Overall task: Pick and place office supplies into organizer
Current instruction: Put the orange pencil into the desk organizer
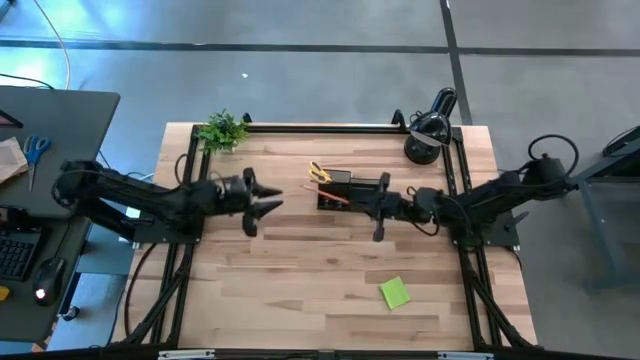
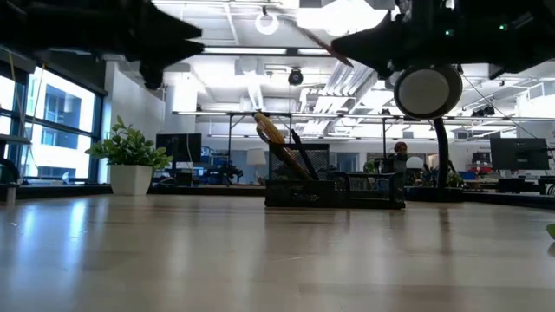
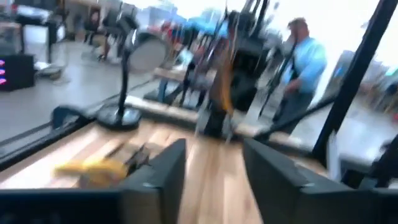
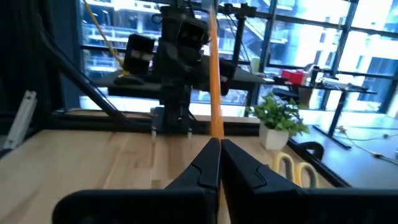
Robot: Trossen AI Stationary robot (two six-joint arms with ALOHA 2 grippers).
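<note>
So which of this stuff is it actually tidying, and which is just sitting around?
Part of the job:
- organizer
- yellow-handled scissors in it
- orange pencil, held in the right pincer
- lime-green sticky-note pad on the table

Just lying about:
- potted plant
- black desk lamp
- blue-handled scissors on the side desk

The black organizer (image 1: 336, 190) stands near the middle of the wooden surface (image 1: 300, 280), toward its far edge. The yellow-handled scissors (image 1: 319, 172) stick up out of its taller section and lean to one side. An orange pencil (image 4: 213, 81) is pinched between the closed fingers of the right hand (image 4: 219, 163), high above the organizer. The lime-green sticky-note pad (image 1: 394, 293) lies flat, well apart, near the front edge.
</note>
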